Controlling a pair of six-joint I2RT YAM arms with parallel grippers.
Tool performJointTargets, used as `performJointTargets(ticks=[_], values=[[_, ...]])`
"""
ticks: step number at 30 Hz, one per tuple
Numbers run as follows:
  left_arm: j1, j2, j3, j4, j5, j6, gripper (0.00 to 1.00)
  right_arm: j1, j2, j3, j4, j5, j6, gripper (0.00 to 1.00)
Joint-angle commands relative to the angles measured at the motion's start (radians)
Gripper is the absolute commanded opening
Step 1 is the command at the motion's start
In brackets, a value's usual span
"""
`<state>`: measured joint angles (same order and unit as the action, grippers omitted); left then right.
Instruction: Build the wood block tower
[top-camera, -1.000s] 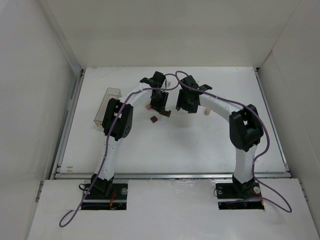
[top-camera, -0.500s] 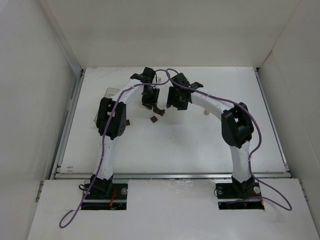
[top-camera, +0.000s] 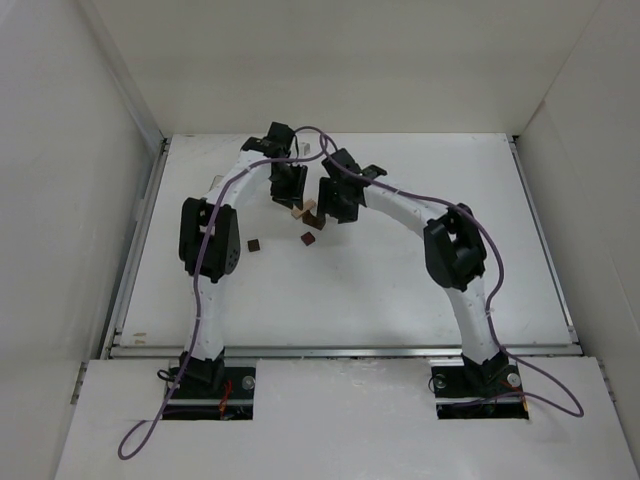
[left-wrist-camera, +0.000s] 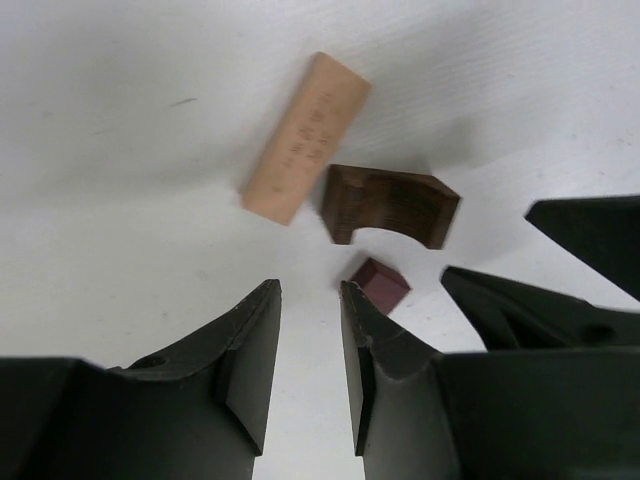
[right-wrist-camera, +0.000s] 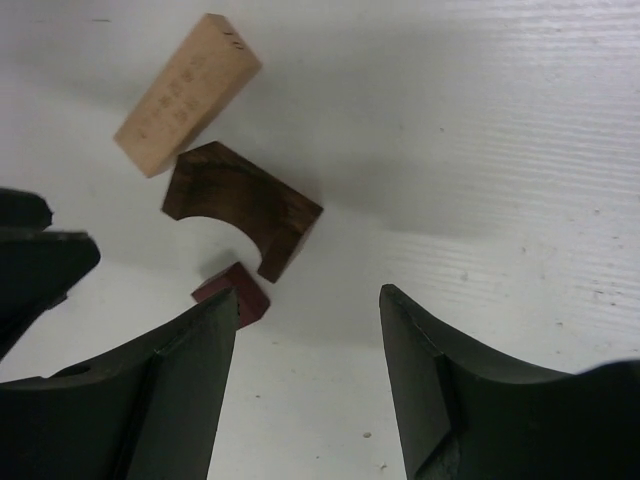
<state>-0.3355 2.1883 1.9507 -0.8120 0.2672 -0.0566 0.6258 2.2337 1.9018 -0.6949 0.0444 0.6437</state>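
Observation:
A tan slab (left-wrist-camera: 305, 137) lies on the white table beside a dark brown arch-shaped block (left-wrist-camera: 390, 205); whether they touch is unclear. A small dark red cube (left-wrist-camera: 380, 283) sits just in front of the arch. My left gripper (left-wrist-camera: 310, 292) is empty, its jaws a narrow gap apart, just short of the slab and cube. My right gripper (right-wrist-camera: 310, 295) is partly open and empty, with the cube (right-wrist-camera: 232, 293) at its left fingertip and the arch (right-wrist-camera: 243, 205) ahead. In the top view both grippers (top-camera: 292, 203) (top-camera: 325, 212) flank the slab (top-camera: 297, 213). The pale cylinder is hidden.
A second dark cube (top-camera: 254, 244) lies alone left of the group, near the left arm's elbow (top-camera: 207, 240). White walls enclose the table (top-camera: 400, 290) on three sides. The clear box is mostly hidden behind the left arm.
Both arms have swung left, the left one also toward the back. The slab, arch and cube now show between the grippers, and the second cube has come out from under the left arm.

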Motion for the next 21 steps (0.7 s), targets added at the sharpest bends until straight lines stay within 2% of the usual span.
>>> performJointTargets(ticks=[1,5,9,12,17,18,21], values=[[0.056,-0.073,-0.012,0.0,-0.034,-0.008,0.27,0.02,0.026,0.074,0.015,-0.023,-0.015,0.65],[0.093,-0.073,-0.012,0.01,-0.1,-0.017,0.27,0.02,0.11,0.164,-0.052,-0.023,0.024,0.63],[0.104,-0.082,-0.021,0.01,-0.173,-0.017,0.27,0.029,0.182,0.255,-0.13,0.043,0.056,0.58],[0.104,-0.091,-0.032,0.01,-0.174,-0.017,0.27,0.029,0.195,0.275,-0.152,0.066,0.065,0.52],[0.104,-0.091,-0.032,0.019,-0.183,-0.017,0.27,0.029,0.195,0.275,-0.161,0.075,0.065,0.34],[0.104,-0.091,-0.032,0.019,-0.193,-0.008,0.27,0.029,0.195,0.275,-0.161,0.075,0.065,0.23],[0.104,-0.091,-0.032,0.028,-0.204,0.017,0.27,0.029,0.185,0.261,-0.17,0.101,0.065,0.05]])
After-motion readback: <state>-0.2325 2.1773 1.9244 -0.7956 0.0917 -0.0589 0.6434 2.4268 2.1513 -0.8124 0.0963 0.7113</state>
